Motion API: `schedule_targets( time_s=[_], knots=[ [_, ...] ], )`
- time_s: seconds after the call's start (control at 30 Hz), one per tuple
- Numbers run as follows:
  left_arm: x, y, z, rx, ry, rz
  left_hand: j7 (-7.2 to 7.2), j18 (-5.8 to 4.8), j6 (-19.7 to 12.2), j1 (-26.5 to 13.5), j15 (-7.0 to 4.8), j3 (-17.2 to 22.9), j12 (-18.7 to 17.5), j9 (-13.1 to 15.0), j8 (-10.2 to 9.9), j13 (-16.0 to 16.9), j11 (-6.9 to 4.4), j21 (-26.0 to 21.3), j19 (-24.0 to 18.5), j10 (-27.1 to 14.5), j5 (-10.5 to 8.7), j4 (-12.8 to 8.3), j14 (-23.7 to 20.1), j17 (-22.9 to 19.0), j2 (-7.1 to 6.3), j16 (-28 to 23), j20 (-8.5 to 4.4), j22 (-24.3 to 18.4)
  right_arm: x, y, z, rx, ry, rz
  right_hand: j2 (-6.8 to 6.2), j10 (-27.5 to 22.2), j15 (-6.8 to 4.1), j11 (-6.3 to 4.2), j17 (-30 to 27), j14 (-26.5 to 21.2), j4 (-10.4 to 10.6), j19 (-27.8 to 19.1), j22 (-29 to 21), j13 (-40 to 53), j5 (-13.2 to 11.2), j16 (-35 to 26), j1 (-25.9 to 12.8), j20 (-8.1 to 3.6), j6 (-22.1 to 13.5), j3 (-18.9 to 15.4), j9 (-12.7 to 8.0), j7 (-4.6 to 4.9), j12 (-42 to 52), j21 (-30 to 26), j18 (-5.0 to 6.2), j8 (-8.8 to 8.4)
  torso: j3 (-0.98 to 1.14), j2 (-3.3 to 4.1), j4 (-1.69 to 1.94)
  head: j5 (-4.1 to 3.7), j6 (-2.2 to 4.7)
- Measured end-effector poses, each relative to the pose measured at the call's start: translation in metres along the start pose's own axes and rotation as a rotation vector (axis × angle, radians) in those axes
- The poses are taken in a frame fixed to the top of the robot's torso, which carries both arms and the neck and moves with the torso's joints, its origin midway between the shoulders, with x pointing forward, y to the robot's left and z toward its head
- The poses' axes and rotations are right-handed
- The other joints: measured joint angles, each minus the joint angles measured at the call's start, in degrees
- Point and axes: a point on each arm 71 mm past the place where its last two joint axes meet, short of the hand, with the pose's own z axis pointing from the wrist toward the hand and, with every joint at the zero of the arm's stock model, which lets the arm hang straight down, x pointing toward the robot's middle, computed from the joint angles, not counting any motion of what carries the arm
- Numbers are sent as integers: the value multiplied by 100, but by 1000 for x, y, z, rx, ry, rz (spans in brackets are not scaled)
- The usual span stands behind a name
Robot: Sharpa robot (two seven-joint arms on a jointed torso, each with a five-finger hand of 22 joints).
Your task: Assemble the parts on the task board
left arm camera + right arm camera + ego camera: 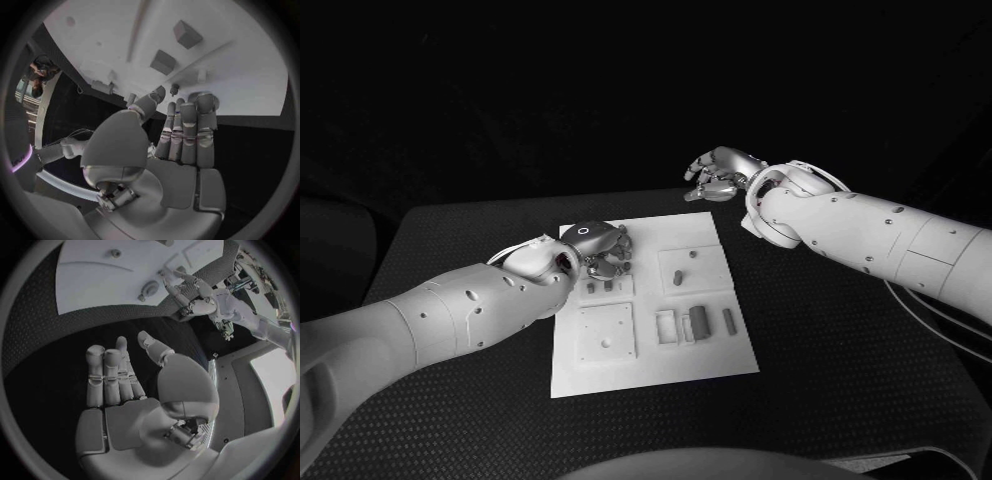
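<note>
The white task board [718, 365] lies in the middle of the black table. My left hand [596, 250] hovers over its far left part with its fingers [187, 130] curled and side by side, their tips by the board's edge [250, 95]. A small peg [174, 89] stands just past the fingertips; nothing lies in the palm. Two dark block parts [164, 62] sit further along the board. My right hand [718, 176] hangs above the table beyond the board's far right corner, its fingers [109, 375] side by side and empty. A short peg [675, 277] stands in the board's middle.
A thick grey cylinder and a thin grey rod lie near the board's right edge, beside empty white trays [607, 332]. Bare black table [848, 340] lies to the right of the board and in front of it. The board [94, 280] and my left hand [194, 290] also show from the right wrist.
</note>
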Motion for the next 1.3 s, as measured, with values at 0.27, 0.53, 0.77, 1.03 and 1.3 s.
schedule_targets(
  time_s=[0.27, 0.53, 0.77, 1.03, 1.3],
  knots=[
    [0, 1, 2, -9, -1, 0, 0, 1, -103, -33, 20, 0, -63, -38, -35, -17, 8, 0, 15, -32, 0, 0, -19, -8, 25, 0, 15, 10, 0, 1, 0, -1, 1, 0, 0, 0, 0, 0, 0, 0, 0, 8, 0, -1, 0, 0, 0, 8, 0, 0, 0, 0, 0, 0, 0, 0, 0, -1, 6, -11, 0],
    [5, 2, 6, -21, 10, -5, 104, 3, -102, -94, 60, 0, -140, -53, -35, -70, 30, -3, 24, -112, 0, 0, -19, -24, 86, 39, 47, 31, 1, 2, 1, -3, 1, 1, 0, 0, 0, 0, 0, 0, 0, 10, 0, -1, 0, 0, 0, 7, 0, 0, 0, 0, 0, 0, 0, 0, -3, -1, 1, -12, 6],
    [10, 5, 6, -36, 22, -12, 186, 73, -60, -128, 60, 0, -140, -69, 0, -89, 30, -3, 50, -112, 16, 0, -19, -31, 120, 79, 93, 59, 1, 2, 1, -4, 2, 1, 0, 0, 8, 0, 0, 8, 0, 24, -1, -1, 0, 0, 0, -6, 0, 0, 0, 0, 0, 0, 0, 0, -4, 2, -3, -26, 7],
    [11, 4, 8, -38, 23, -19, 186, 82, -60, -128, 82, 0, -140, -77, 22, -95, 50, -3, 54, -134, 22, 0, 3, -30, 120, 84, 99, 67, 1, 2, 1, -5, 2, 2, 0, 0, -11, 0, 0, -11, 0, 24, -1, 4, 0, 0, 0, -5, 0, 0, 0, 0, 0, 0, 0, 0, -3, 3, -2, -45, -6],
    [12, 3, 9, -40, 23, -25, 186, 82, -60, -95, 76, 16, -140, -92, 22, -101, 91, 23, 78, -129, 22, 16, 10, -37, 199, 110, 76, 87, 1, 3, 1, -6, 3, 2, 0, 0, -11, 0, 0, -12, 0, 22, -1, 4, 0, 0, 0, -4, 0, 0, 0, 0, 0, 0, 0, 0, -2, 0, 3, -53, -9]
  ],
)
